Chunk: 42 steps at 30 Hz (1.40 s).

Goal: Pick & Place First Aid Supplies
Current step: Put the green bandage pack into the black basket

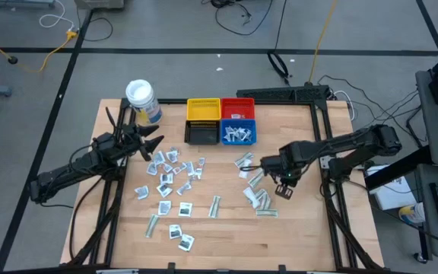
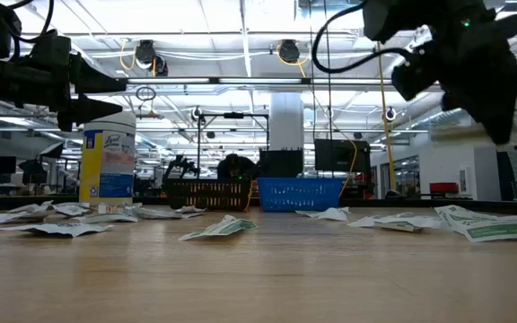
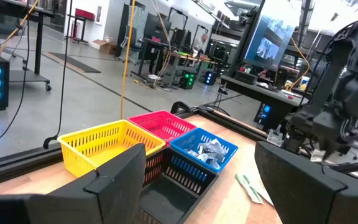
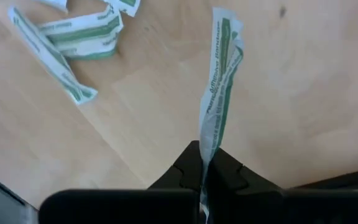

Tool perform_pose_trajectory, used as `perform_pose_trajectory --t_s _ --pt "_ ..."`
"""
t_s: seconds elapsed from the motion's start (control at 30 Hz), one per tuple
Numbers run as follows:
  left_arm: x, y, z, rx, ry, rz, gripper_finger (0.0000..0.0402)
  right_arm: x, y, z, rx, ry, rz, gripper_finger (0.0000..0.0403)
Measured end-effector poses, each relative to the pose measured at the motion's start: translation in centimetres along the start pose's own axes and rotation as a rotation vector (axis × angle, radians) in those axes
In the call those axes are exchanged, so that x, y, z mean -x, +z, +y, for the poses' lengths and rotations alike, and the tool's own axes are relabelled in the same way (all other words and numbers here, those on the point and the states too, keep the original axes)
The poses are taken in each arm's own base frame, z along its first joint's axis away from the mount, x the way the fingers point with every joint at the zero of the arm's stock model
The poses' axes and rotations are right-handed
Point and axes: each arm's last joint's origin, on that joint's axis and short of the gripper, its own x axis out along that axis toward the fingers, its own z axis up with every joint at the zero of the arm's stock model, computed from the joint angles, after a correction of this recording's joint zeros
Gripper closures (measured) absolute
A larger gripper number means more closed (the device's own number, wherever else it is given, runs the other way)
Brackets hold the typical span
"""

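Small white packets and green-printed strips lie flat on the wooden table in two groups, a left one (image 1: pixel 169 173) and a right one (image 1: pixel 258 194). Blue-marked packets fill the blue bin (image 1: pixel 238 133). My right gripper (image 1: pixel 282 185) hovers above the right group, shut on one long narrow strip (image 4: pixel 219 81). My left gripper (image 1: pixel 149 144) is open, raised over the left group and pointing toward the bins; its wrist view shows the gripper (image 3: pixel 197 186) empty. My right gripper pinches one end of the strip (image 4: pixel 209 140) between its two fingers (image 4: pixel 229 171), coming from above and pointing down. The strip runs on in line with the fingers, hanging below them clear of the table.
Yellow (image 1: pixel 202 110), red (image 1: pixel 238 107) and black (image 1: pixel 201 134) bins stand with the blue one in a square block at the table's far middle. A white-lidded jar (image 1: pixel 141 99) stands at the far left. The near part of the table holds only a few packets (image 1: pixel 179 236).
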Motion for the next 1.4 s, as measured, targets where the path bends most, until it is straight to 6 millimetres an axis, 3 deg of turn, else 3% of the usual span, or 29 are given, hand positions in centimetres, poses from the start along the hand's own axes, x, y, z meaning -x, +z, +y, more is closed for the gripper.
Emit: perform_pose_trajectory --t_s 0.27,0.63,0.93,1.17,1.4 --pt "0.0 0.0 0.0 0.000 0.000 0.000 0.0096 2.8 0.5 -1.6 0.145 -0.076 0.001 0.0403" --pt "0.0 0.0 0.0 0.000 0.000 0.000 0.0096 3.2 1.3 -2.7 0.169 -0.074 -0.033 0.0403" --pt "0.0 0.0 0.0 0.000 0.000 0.000 0.0096 4.1 5.1 -0.7 0.232 0.094 -0.454 0.0403" --pt "0.0 0.0 0.0 0.000 0.000 0.000 0.0096 6.8 9.7 2.0 0.294 0.318 -0.967 0.0403" --pt "0.0 0.3 -0.3 0.077 -0.086 -0.008 0.0096 7.9 14.3 3.6 0.290 0.418 -1.237 0.0403"
